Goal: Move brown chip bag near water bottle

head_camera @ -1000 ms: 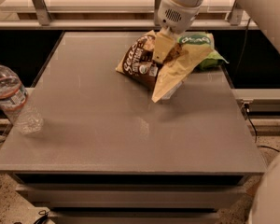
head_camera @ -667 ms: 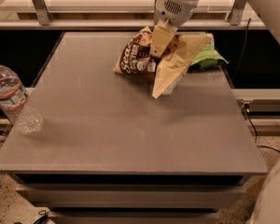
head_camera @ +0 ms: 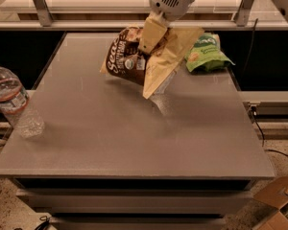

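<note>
Over the far side of the grey table (head_camera: 134, 143), the brown chip bag (head_camera: 129, 61) hangs tilted, its top clamped (it seems) in the gripper (head_camera: 151, 36) just above, with the water bottle (head_camera: 12, 99) well apart at the near-left edge.

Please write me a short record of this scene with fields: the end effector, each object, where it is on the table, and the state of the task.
end effector: over the far middle of the table, shut on the brown chip bag
brown chip bag: hangs tilted from the end effector, lower corner pointing down at the table
water bottle: stands at the table's left edge, far from the brown chip bag
green chip bag: lies at the far right, right of the brown chip bag
task state: brown chip bag not yet near the water bottle
</note>
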You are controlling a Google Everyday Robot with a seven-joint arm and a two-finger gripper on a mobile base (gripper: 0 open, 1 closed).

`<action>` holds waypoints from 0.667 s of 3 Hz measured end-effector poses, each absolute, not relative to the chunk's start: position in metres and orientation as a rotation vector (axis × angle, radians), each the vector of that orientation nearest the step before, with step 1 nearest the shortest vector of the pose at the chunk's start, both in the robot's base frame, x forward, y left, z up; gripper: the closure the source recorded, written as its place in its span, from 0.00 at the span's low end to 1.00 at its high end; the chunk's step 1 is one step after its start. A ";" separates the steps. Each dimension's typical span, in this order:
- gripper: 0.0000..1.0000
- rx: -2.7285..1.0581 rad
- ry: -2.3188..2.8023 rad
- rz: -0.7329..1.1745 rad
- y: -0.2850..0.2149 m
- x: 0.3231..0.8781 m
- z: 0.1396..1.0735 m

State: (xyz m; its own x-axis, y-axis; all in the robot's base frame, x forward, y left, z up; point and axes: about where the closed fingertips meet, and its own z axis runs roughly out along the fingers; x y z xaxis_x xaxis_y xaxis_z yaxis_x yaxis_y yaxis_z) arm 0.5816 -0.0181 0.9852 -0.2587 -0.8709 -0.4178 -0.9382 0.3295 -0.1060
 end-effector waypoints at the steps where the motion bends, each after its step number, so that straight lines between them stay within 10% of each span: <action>1: 1.00 -1.598 2.199 0.228 -0.018 0.582 0.985; 2: 1.00 -1.607 2.165 0.235 -0.006 0.579 0.984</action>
